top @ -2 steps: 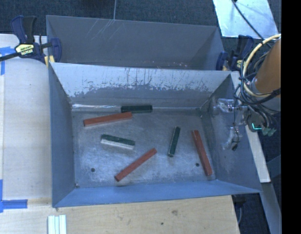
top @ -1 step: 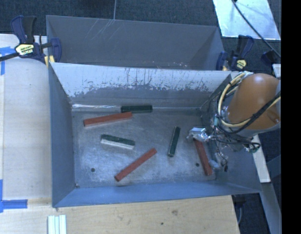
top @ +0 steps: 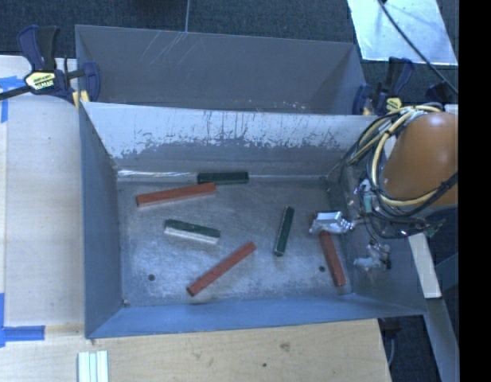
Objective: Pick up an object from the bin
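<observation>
My gripper (top: 333, 224) is hanging at the far end of a red bar (top: 334, 263) lying by the grey bin's (top: 102, 237) right wall; its opening I cannot tell. A dark green bar (top: 283, 231) is lying nearby.

A robotics lab, judging by the cabled robot arm (top: 416, 161) over a scuffed grey metal bin (top: 229, 130).
</observation>
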Controlling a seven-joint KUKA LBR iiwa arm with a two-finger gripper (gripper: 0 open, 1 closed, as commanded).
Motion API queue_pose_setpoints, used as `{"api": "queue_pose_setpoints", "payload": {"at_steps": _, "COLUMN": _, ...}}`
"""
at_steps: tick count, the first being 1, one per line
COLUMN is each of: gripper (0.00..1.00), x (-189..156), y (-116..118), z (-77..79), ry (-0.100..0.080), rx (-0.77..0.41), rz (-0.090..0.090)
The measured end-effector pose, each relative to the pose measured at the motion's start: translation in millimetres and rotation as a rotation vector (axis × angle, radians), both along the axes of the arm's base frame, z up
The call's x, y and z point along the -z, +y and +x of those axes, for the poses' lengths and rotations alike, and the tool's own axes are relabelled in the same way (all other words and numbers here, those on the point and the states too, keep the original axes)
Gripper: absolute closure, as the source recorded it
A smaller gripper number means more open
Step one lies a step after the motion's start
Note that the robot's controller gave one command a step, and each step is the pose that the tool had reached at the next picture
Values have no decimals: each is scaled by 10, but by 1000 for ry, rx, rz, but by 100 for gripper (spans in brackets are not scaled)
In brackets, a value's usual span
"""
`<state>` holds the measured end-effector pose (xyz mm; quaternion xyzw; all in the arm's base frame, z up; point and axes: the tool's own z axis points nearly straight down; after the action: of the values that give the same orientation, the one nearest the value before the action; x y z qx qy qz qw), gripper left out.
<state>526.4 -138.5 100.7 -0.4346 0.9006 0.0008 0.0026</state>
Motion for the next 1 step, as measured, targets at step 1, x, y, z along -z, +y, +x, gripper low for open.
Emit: {"api": "queue_pose_setpoints", "payload": {"at_steps": 1, "gripper": 0, "x": 5, "y": 153, "z": 178, "ry": -2, "rx": -107, "rz": -2}}
